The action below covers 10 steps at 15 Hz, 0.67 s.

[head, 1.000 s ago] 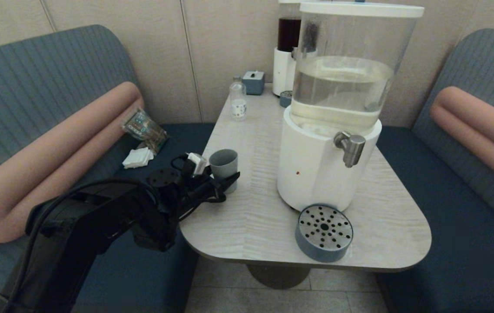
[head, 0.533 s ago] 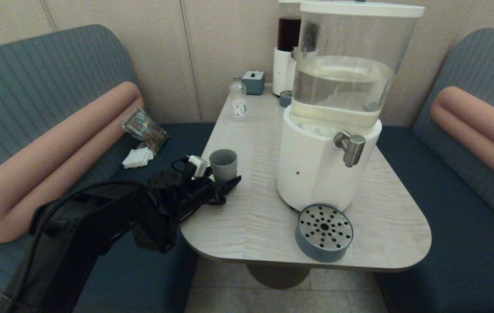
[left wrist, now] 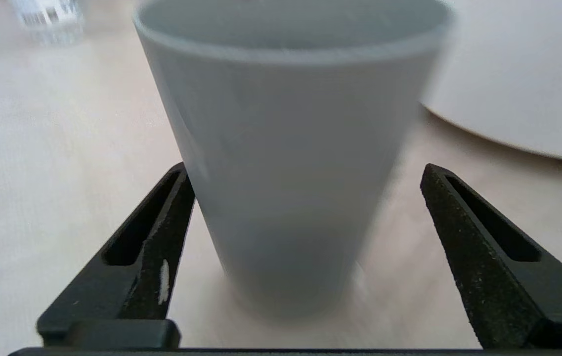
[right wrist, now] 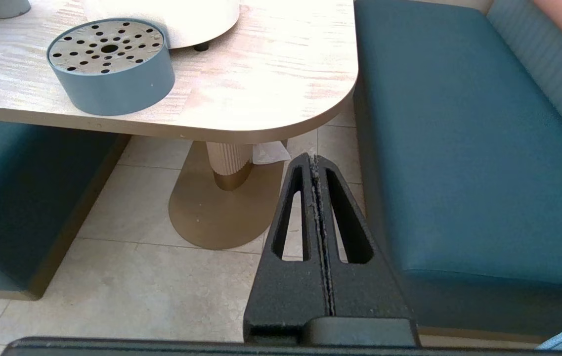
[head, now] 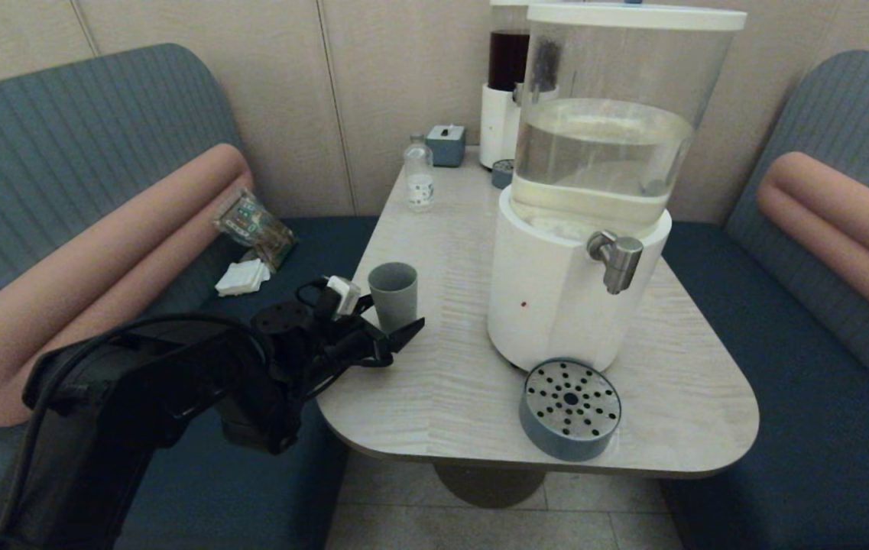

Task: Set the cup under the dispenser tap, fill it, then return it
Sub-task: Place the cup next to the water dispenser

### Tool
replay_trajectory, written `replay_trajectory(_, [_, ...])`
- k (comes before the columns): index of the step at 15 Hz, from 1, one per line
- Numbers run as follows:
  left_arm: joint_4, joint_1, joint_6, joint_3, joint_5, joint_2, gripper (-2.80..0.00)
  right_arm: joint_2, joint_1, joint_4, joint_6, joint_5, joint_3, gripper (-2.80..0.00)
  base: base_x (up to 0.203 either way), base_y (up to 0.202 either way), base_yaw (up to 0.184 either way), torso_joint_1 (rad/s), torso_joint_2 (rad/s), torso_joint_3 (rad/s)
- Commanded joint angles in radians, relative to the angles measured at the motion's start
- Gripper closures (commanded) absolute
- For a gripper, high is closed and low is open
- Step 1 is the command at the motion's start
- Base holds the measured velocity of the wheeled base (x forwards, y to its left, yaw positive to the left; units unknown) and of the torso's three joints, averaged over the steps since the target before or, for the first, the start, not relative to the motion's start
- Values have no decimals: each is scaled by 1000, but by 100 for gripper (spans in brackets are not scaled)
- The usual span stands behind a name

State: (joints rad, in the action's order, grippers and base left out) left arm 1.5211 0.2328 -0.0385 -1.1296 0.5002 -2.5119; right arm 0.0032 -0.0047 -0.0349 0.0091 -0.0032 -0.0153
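We saw the grey-blue cup (head: 393,294) standing upright on the counter (head: 442,382), near its left edge and well apart from the brushed-steel dispenser tap (head: 616,260), which jutted from the white base of the large clear-tank dispenser (head: 595,191). The left claw (head: 384,332) sat low at the counter's left edge, its fingers (left wrist: 162,232) spread apart on either side of the cup's lower half. In the left wrist view the cup (left wrist: 285,148) stood between them; one finger lay just beside its wall, and we could not tell whether it touched, while the other stood clear of it. A round blue-grey tray with a perforated metal top (head: 570,409) rested on the counter just in front of the dispenser's base, below the tap. The right claw (right wrist: 315,163) hung off the counter's near right corner, above the tiled floor (right wrist: 127,277) beside the teal bench seat (right wrist: 458,148), its fingers pressed together on nothing.
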Motion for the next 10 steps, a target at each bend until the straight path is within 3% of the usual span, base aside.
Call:
replay_trajectory(1, [9, -1, -1, 79, 2, 60, -280, 1, 0, 0, 0, 0, 0, 0, 0, 0, 0, 0, 0, 0])
replay_trajectory(10, [9, -4, -4, 577, -2, 398, -280, 1, 0, 0, 0, 0, 0, 0, 0, 0, 0, 0, 0, 0])
